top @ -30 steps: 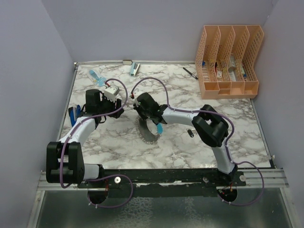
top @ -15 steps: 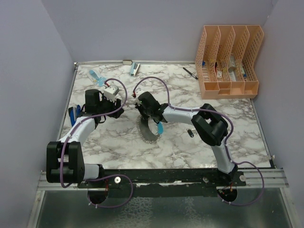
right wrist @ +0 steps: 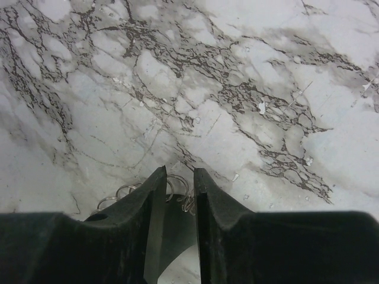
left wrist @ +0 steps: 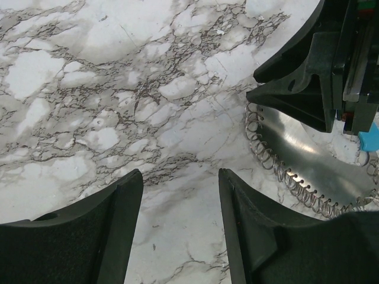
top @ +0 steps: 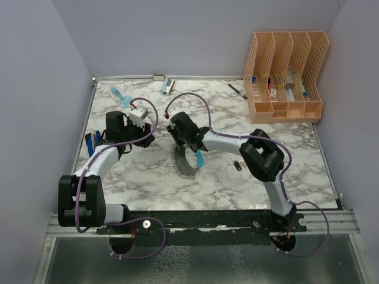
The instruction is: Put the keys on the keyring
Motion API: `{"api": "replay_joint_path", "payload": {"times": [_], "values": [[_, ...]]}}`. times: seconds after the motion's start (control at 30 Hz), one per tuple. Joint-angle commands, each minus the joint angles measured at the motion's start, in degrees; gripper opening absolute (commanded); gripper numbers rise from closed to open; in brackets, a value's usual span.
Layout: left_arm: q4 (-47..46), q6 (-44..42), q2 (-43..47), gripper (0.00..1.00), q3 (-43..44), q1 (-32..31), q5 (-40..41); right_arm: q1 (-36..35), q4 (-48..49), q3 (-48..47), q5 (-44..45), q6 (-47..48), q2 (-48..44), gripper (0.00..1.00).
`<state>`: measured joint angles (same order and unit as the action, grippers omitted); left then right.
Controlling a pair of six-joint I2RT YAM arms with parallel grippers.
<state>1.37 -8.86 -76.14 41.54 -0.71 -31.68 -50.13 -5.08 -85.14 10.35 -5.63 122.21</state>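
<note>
Keyring point(top: 182, 165): gray loop, wire-coil edge, curved light-blue segment, flat on veined marble table point(top: 284, 168). Right gripper point(right wrist: 179, 173) at its far rim, jaws barely parted at the coils; can't tell if gripping. Left gripper point(left wrist: 179, 175) left of keyring, jaws spread, empty.

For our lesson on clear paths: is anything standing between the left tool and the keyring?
Nothing visible does. Only bare marble lies between the left tool and the keyring, at its coiled near edge. The right tool sits at the keyring's rear edge, aside from that path.
</note>
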Motion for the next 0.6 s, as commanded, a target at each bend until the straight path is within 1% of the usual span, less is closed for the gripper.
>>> {"api": "replay_joint_path", "payload": {"times": [0.0, 0.2, 0.37, 0.57], "values": [[-0.79, 0.29, -0.37, 0.56, -0.41, 0.62, -1.96, 0.37, 0.45, -0.95, 3.26, 0.77, -2.14, 0.27], [-0.41, 0.27, -0.87, 0.56, -0.1, 0.71, -2.46, 1.87, -1.72, -2.58, 2.86, 0.61, -0.29, 0.29], [-0.58, 0.26, -0.9, 0.56, -0.32, 0.8, -2.57, 2.41, -1.49, -2.2, 1.43, 0.31, 0.19, 0.28], [-0.37, 0.3, -1.36, 0.56, -0.14, 0.89, -2.77, 2.4, -2.75, -4.44, -0.56, 0.56, 1.62, 0.27]]}}
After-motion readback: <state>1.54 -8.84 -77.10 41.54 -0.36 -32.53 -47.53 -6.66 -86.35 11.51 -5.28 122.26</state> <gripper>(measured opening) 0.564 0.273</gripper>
